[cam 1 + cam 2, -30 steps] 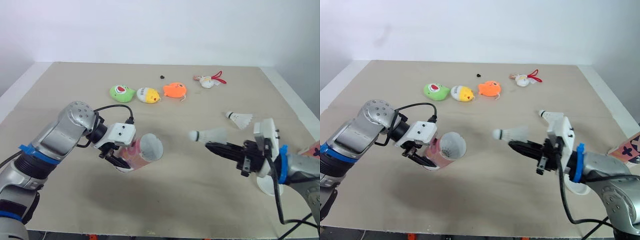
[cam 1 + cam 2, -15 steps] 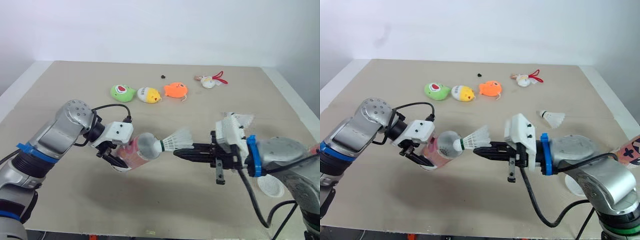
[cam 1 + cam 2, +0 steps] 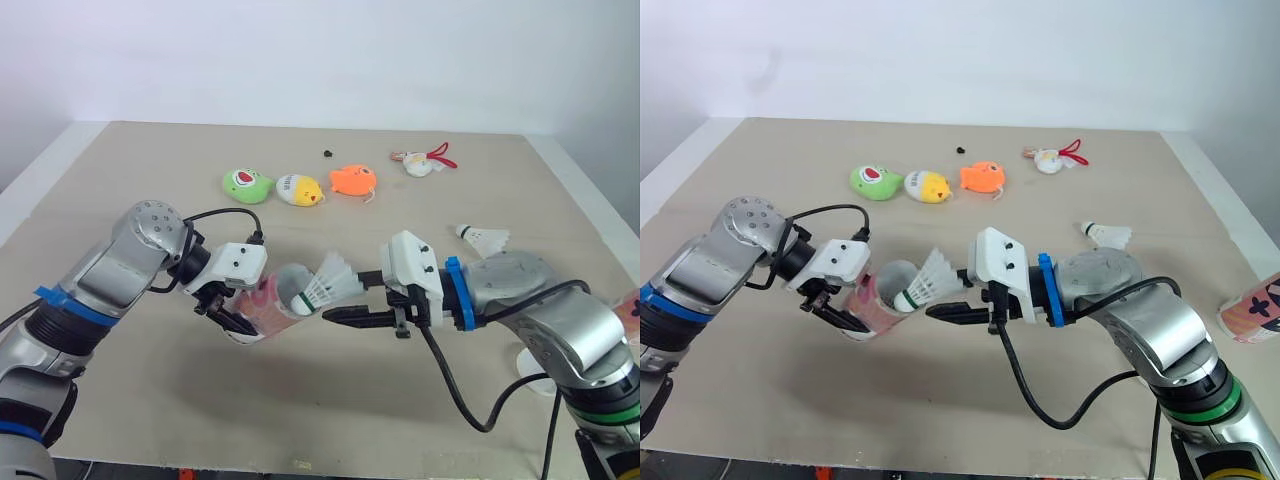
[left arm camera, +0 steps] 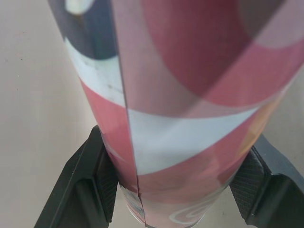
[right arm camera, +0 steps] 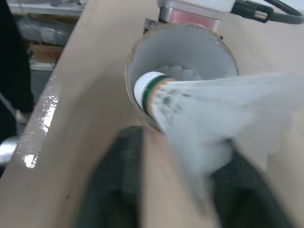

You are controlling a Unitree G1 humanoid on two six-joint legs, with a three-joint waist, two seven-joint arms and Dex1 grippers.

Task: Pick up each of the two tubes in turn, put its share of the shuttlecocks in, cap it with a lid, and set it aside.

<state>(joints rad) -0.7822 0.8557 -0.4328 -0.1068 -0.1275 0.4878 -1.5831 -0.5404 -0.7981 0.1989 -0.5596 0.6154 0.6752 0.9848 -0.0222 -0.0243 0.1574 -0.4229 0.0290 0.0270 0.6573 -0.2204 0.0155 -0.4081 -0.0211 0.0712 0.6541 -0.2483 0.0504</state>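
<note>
Clamps the tube (image 3: 262, 302) firmly in the left gripper (image 3: 240, 315), black fingers (image 4: 90, 180) pressed against both sides of its pink, white and dark patterned wall. Holds it lifted off the table (image 3: 120, 210), tilted, with the open mouth turned towards the right gripper (image 3: 345, 313). Meets that mouth with a shuttlecock (image 3: 325, 283): white cork with a green band just inside the rim, feathered skirt sticking out and angled upward, just above the right gripper. Opens the right gripper to release the skirt, blurred as it is in the right wrist view.

Leaves a second shuttlecock (image 3: 483, 238) lying on the table beyond the right arm, well apart from the tube. Leaves the other tube (image 3: 1252, 308) at the table's right edge. Shows, along the far side, a row of small soft toys, green (image 3: 244, 185), yellow (image 3: 297, 189) and orange (image 3: 350, 180), close together, and further right a small white figure with a red ribbon (image 3: 420, 162)
</note>
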